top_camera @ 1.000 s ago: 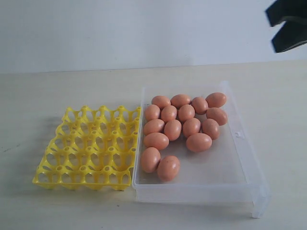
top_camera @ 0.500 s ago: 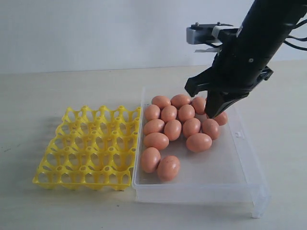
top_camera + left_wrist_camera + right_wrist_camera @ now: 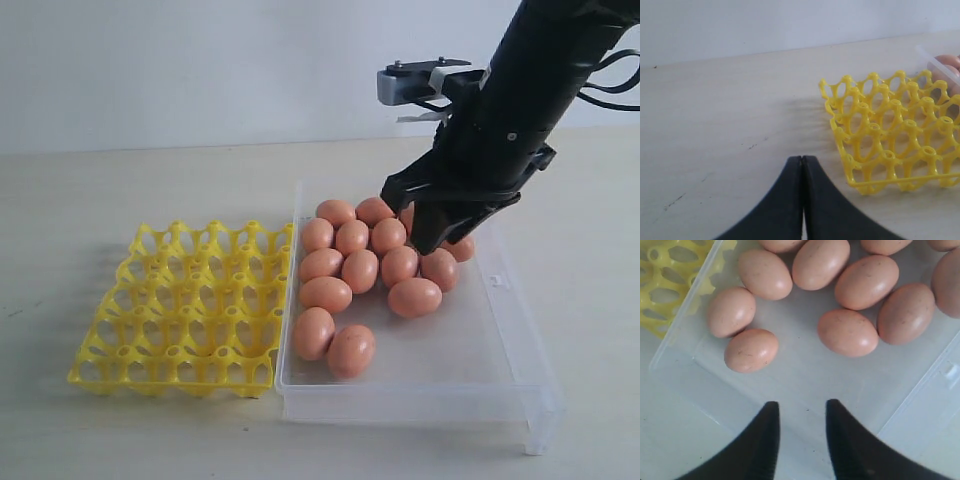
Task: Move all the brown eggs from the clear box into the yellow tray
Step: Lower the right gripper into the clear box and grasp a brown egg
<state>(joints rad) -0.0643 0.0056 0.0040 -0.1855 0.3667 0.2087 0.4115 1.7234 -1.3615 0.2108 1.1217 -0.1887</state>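
Note:
Several brown eggs (image 3: pixel 360 270) lie loose in the clear box (image 3: pixel 505 345), clustered toward its far end. To the box's left sits the yellow tray (image 3: pixel 180 300), all its cups bare. My right gripper (image 3: pixel 407 222) hangs open well above the near part of the box, holding nothing. In the right wrist view the right gripper (image 3: pixel 801 404) shows a clear gap over the box floor (image 3: pixel 805 375), with eggs (image 3: pixel 847 332) beyond the tips. My left gripper (image 3: pixel 802 158) is shut and empty over the table near a corner of the tray (image 3: pixel 890 135). It is out of the exterior view.
The box's clasp tab (image 3: pixel 500 282) is on its right wall. A pale table (image 3: pixel 80 200) lies around tray and box, with a white wall behind. The right arm (image 3: pixel 530 90) comes down from the upper right.
The right arm has swung in from the upper right corner and come down over the near part of the box, edging left in the last half second. Its jaws now stand apart.

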